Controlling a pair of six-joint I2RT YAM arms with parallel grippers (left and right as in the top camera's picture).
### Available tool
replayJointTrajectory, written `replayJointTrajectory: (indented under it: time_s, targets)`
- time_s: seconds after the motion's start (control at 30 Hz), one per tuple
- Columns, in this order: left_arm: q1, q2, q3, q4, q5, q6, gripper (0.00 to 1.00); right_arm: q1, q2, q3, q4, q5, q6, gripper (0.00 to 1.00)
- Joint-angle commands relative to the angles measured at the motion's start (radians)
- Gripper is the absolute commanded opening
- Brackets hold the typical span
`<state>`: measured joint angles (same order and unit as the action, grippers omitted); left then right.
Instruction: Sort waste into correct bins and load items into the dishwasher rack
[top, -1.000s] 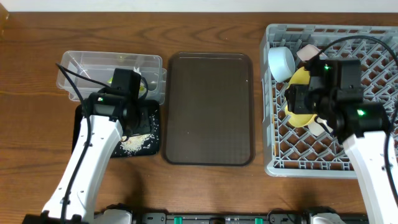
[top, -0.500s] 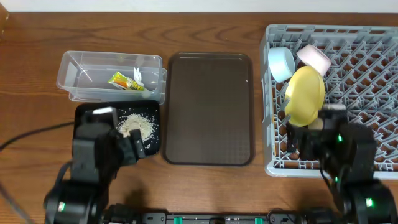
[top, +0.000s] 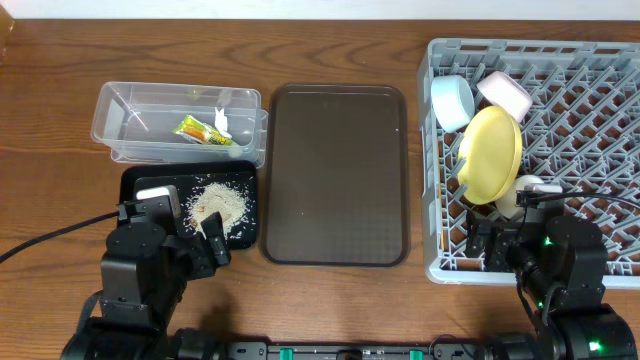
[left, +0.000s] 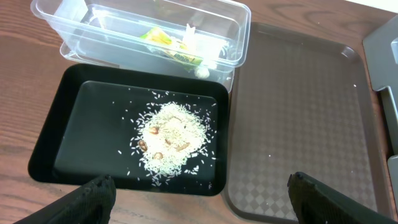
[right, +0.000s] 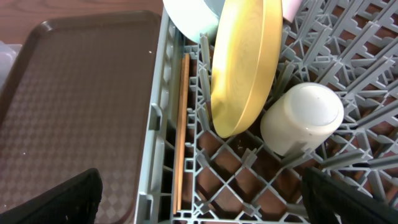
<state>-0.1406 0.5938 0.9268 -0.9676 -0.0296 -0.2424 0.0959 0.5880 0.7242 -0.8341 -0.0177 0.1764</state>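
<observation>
Brown serving tray (top: 335, 175) flat on the wooden table (top: 330, 55), roughly mid-table, long side running front to back. Rounded corners, raised rim, fine checkered texture, nothing resting on it. Table is reddish-brown with visible grain.

Bright, even light — soft shadows; left gripper fingers (left: 93, 199) crisp.

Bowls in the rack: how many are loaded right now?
2. A light-blue bowl stands at the rack's far-left corner; a white bowl sits just right of it, both behind the yellow plate. No others show.
</observation>
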Motion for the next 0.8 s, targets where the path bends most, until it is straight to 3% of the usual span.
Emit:
replayJointTrajectory:
  time_s: [0.0,0.3,0.53,0.77]
  targets:
    - [-0.001,-0.001,-0.006,0.004,-0.005,-0.005,0.91,0.008,-0.002,-0.008,-0.035,0.013,0.006,0.99]
    - [-0.001,-0.001,-0.006,0.004,-0.005,-0.005,0.92,0.008,-0.005,-0.009,-0.107,0.037,-0.019,0.99]
    - [-0.001,-0.001,-0.006,0.004,-0.005,-0.005,0.92,0.007,-0.132,-0.044,0.011,0.037,-0.152,0.99]
    - [-0.001,-0.001,-0.006,0.004,-0.005,-0.005,0.92,-0.012,-0.341,-0.226,0.184,0.036,-0.166,0.99]
